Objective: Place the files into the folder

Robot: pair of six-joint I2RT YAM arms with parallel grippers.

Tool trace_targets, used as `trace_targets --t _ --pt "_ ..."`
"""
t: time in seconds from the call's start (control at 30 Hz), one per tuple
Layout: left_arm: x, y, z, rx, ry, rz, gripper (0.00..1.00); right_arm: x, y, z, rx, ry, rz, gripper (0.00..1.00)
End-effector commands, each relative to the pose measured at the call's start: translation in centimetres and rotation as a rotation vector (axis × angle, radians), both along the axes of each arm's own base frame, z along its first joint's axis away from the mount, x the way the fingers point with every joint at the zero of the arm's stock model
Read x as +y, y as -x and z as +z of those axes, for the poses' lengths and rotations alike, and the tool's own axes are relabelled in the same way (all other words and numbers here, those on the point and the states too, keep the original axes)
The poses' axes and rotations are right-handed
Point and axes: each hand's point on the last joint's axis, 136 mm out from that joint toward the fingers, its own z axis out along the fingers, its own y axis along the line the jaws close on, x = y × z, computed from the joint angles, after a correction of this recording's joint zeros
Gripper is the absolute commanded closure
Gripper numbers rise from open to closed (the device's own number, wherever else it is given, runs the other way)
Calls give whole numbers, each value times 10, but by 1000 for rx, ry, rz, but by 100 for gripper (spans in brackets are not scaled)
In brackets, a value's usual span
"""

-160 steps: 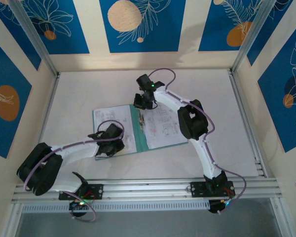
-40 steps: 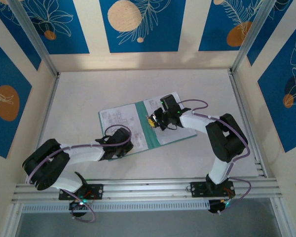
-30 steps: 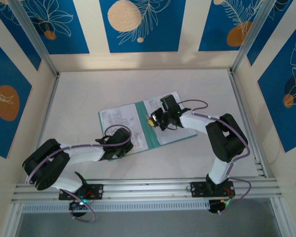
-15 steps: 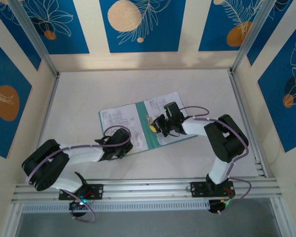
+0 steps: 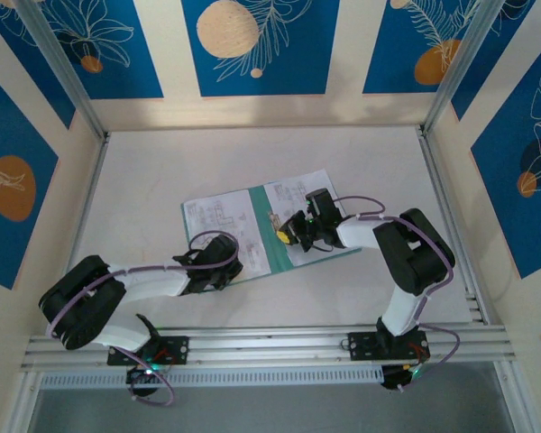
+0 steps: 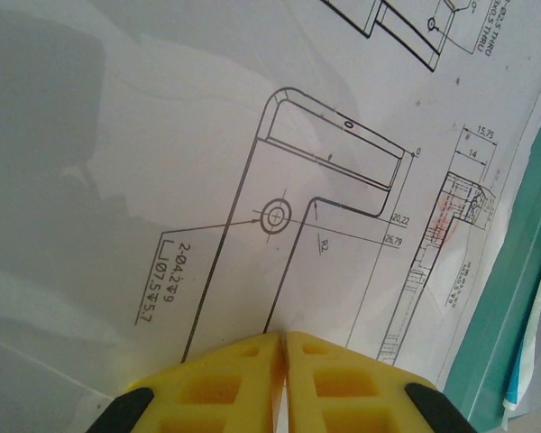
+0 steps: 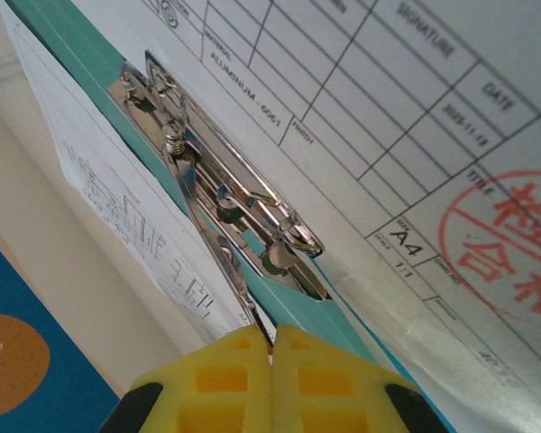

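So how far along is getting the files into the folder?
Done: the files lie on the open folder. In hand: the right claw, shut, is at the metal clip; the left claw, shut, is over one of them. Left: likely securing the clip, closing the cover.

The drawing sheet [image 6: 207,153] has small numbers beside its lines: 20.22, 26.79, 15.75 and 14. The sheet with the table [image 7: 406,108] says ALUMINUM - 6061, SIGNATURE, DATE, A4 and 1:1. Its red stamp [image 7: 514,244] has big Chinese signs.
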Motion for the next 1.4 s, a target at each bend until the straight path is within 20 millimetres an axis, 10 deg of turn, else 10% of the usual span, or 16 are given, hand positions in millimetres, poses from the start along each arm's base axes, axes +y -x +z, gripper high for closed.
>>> trace_targets --t 0.0,1.37 --pt "39 34 -35 137 -157 23 89 -40 38 -61 217 172 -49 100" --pt "30 29 -35 132 -139 19 89 -66 89 -105 541 430 3 100"
